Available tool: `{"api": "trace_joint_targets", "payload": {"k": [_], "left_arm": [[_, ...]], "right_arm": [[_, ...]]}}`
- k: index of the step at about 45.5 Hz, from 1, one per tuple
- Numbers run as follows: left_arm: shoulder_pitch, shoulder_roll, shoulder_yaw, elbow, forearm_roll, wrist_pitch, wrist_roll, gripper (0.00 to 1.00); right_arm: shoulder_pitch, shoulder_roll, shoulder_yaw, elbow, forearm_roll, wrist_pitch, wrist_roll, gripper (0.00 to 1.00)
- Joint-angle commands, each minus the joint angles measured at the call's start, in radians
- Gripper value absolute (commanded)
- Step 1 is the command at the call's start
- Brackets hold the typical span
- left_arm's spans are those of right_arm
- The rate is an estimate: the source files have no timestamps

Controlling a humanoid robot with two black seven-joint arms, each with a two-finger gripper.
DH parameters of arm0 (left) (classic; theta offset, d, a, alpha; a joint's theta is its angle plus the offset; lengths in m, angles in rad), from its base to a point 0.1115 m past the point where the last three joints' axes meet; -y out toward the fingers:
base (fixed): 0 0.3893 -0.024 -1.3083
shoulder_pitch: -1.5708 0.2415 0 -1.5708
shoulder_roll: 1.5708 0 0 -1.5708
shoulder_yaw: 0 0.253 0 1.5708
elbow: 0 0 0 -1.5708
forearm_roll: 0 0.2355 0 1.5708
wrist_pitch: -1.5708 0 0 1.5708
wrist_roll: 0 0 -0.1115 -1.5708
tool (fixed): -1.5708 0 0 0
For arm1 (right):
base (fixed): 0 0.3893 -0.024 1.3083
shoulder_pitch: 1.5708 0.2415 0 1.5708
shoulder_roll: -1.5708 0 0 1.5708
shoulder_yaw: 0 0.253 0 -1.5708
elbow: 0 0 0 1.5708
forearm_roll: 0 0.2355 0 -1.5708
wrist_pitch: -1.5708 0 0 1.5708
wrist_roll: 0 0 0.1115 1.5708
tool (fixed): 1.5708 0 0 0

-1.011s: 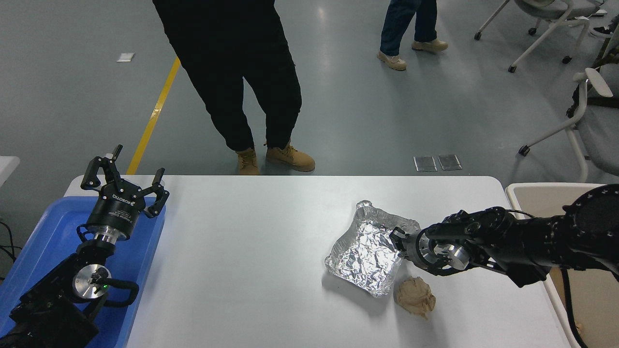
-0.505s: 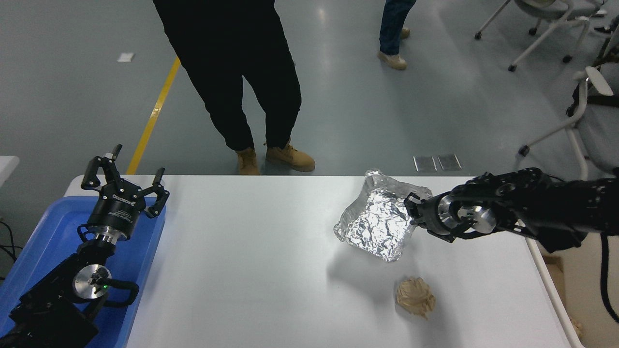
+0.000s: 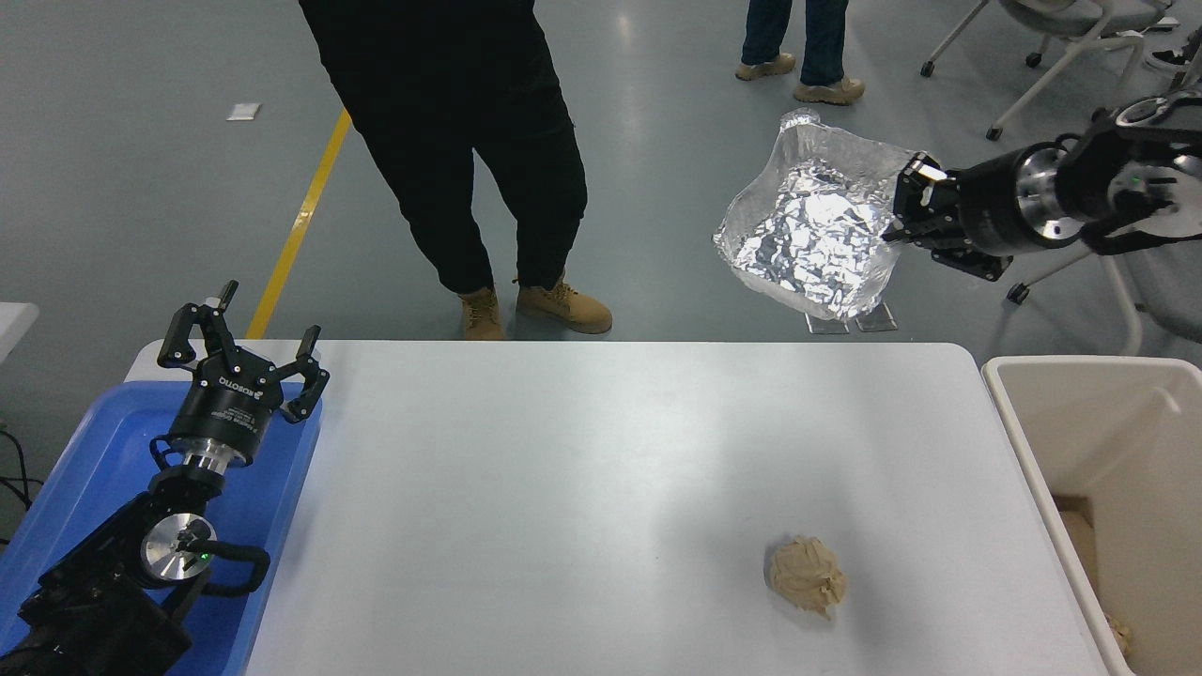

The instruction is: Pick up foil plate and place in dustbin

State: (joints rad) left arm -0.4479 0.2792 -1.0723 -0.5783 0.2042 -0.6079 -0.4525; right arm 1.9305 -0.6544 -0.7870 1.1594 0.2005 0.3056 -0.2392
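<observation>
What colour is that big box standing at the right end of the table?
Cream-beige, plain and smooth; the dustbin shows in the head view, the only view.

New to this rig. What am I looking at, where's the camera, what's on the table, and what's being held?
It is a two-armed robot seen from one camera high on its own side, looking down over a white table. The right tool is raised above and beyond the table, pinching the edge of a shiny foil plate. The left tool, fingers spread, sits parked over a blue tray. On the table lies only a crumpled tan paper ball. The cream dustbin stands at the table's right end. A person stands at the far side.
</observation>
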Motion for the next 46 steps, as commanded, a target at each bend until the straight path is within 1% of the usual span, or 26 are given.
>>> {"api": "trace_joint_targets", "payload": {"k": [1, 14, 36, 43, 46], "left_arm": [[0.000, 0.002, 0.000, 0.000, 0.000, -0.001, 0.000, 0.98], [0.000, 0.000, 0.000, 0.000, 0.000, 0.000, 0.000, 0.98], [0.000, 0.000, 0.000, 0.000, 0.000, 0.000, 0.000, 0.98], [0.000, 0.000, 0.000, 0.001, 0.000, -0.001, 0.000, 0.98], [0.000, 0.000, 0.000, 0.000, 0.000, 0.000, 0.000, 0.98]], "right_arm": [[0.061, -0.050, -0.020, 0.005, -0.001, 0.039, 0.000, 0.00], [0.041, -0.054, -0.023, -0.012, -0.009, 0.030, 0.000, 0.00], [-0.327, -0.056, -0.018, -0.549, 0.005, 0.026, -0.006, 0.00], [-0.439, -0.091, -0.006, -0.668, 0.007, 0.024, -0.008, 0.00], [-0.494, -0.105, -0.005, -0.714, 0.034, 0.024, -0.008, 0.00]]}}
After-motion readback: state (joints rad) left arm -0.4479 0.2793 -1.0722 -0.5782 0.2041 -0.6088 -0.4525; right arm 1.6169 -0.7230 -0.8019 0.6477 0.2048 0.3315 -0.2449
